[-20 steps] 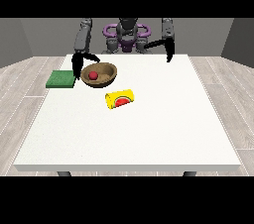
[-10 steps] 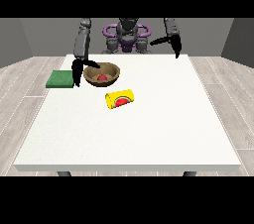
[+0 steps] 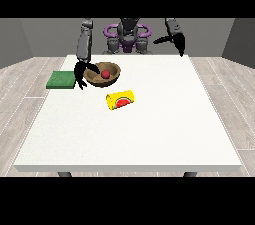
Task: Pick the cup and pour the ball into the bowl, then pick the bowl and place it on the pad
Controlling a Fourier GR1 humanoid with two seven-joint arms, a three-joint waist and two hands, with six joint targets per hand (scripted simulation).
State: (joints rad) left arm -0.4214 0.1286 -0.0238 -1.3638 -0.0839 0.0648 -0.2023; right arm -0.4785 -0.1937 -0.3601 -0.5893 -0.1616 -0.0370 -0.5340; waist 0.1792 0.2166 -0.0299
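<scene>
So we've got the big white table (image 3: pixel 149 134), and the green pad (image 3: pixel 61 79) sits near its far edge at the view's left. Just beside it is the brown bowl (image 3: pixel 102 74) with the red ball (image 3: pixel 105 73) already inside, so pouring looks done. The yellow cup (image 3: pixel 121 99) lies tipped over nearby. The hand at the view's left (image 3: pixel 79 73) is at the bowl's rim; we can't tell if its fingers grip it. The hand at the view's right (image 3: pixel 178 43) hangs empty, fingers relaxed. Bowl-to-pad is what's left.

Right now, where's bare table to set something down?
Free: the whole near half in front of the cup, and the view's right side under the raised hand. Crowded: far-left corner, with pad, bowl holding the ball, and the other hand.
</scene>
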